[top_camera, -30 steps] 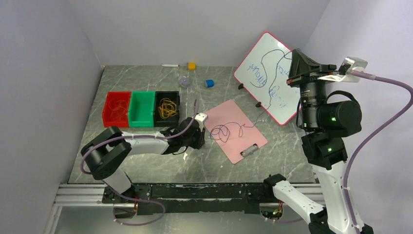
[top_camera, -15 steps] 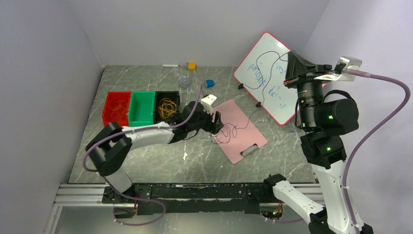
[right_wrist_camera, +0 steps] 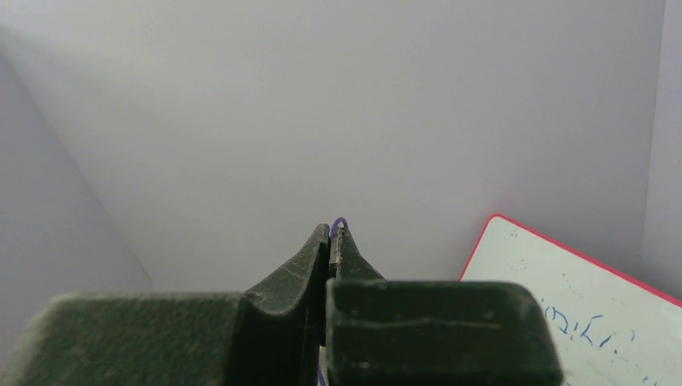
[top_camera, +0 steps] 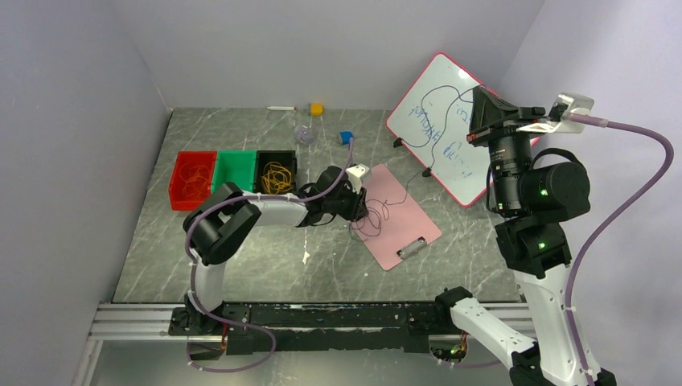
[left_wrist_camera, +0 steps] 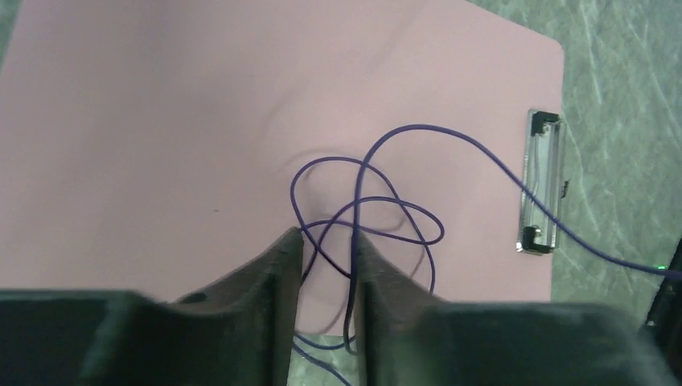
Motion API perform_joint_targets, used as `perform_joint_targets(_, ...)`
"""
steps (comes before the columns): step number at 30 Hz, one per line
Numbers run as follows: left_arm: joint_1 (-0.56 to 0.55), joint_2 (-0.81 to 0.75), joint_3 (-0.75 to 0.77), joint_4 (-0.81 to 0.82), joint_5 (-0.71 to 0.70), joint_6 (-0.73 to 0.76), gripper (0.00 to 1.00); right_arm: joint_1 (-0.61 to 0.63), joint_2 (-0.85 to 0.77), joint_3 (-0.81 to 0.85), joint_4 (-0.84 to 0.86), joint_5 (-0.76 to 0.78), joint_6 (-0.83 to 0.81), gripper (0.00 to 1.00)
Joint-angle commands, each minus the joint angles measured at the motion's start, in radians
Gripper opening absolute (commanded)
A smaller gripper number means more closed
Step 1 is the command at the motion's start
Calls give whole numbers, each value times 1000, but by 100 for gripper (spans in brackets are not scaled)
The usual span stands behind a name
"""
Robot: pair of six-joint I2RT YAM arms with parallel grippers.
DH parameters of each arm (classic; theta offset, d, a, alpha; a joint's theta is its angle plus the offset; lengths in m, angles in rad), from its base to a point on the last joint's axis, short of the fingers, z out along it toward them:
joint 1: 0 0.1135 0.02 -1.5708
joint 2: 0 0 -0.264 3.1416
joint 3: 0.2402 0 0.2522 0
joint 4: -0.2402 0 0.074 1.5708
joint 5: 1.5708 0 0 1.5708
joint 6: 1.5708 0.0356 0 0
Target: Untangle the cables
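The left gripper [top_camera: 361, 209] is low on the pink clipboard [top_camera: 412, 223], which lies near the middle of the grey table [top_camera: 241, 257]. In the left wrist view its two fingers [left_wrist_camera: 277, 277] stand a little apart. Thin strands of the purple cable [left_wrist_camera: 363, 165] run through the gap, so this hand is loose around the cable and not squeezing it. The cable makes a few small loops on the pink board. They cross over each other right in front of the fingers. One strand leaves the loops toward 3 o'clock in that view and passes over the metal clip [left_wrist_camera: 540, 185]. The right gripper [right_wrist_camera: 333, 235] is lifted high in the air. It is pinched tight on the purple cable, and a tiny bit of the cable peeks out at its tip. From the top, the cable hangs from that hand, passes in front of the whiteboard [top_camera: 458, 177] at 2 o'clock from the clipboard, and comes down to the loops. At 9 o'clock from the clipboard three bins sit in a row. Orange-red cables [top_camera: 193, 178] lie in the red bin [top_camera: 189, 203]. Yellow cables [top_camera: 277, 177] lie in the black bin [top_camera: 276, 153]. The green bin [top_camera: 233, 199] is between them.
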Motion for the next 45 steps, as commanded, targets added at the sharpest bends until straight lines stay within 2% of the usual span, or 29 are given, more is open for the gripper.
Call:
perform_joint_targets(1, 0, -9, 11, 26, 59, -8, 24, -3, -8, -9, 4, 8, -7, 0)
perform_joint_targets(3, -1, -44, -3, -19, 10, -7, 8, -3, -11, -12, 5, 26, -14, 0)
perform_joint_targets(4, 0, -70, -16, -46, -16, -6, 7, -3, -13, -13, 6, 36, -22, 0)
perform_joint_targets(10, 1, -288, -163, -156, -196, -8, 7, -3, -45, -4, 40, 136, -93, 0)
perform_joint_targets(15, 2, -411, -287, -232, -269, -63, 7, -3, -80, -10, 90, 224, -163, 0)
perform_joint_targets(20, 1, -492, -402, -288, -305, -172, 7, -3, -98, -10, 109, 299, -226, 0)
perform_joint_targets(26, 2, -521, -463, -384, -405, -265, 7, -3, -114, -15, 137, 337, -270, 0)
perform_joint_targets(38, 3, -493, -506, -423, -451, -325, 7, -2, -117, 9, 183, 386, -344, 0)
perform_joint_targets(45, 0, -555, -457, -364, -343, -222, 9, -4, -95, 9, 109, 190, -285, 0)
